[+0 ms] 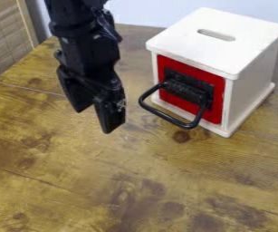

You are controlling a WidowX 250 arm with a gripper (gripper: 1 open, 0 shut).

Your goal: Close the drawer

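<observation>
The drawer [185, 87] has a red front, set in a pale wooden cube box [221, 45] at the upper right. Its red face looks about level with the box's front. A black looped wire handle [167, 111] hangs out from a black centre fitting toward the left. My black gripper [92, 113] hangs left of the handle, a short gap away and not touching it. Its two fingers [110, 116] point down with space between them and nothing held.
A worn wooden table [129, 181] stretches across the front and left. A slatted wooden panel [2, 36] stands at the far left edge. The box top has a slot [217, 35].
</observation>
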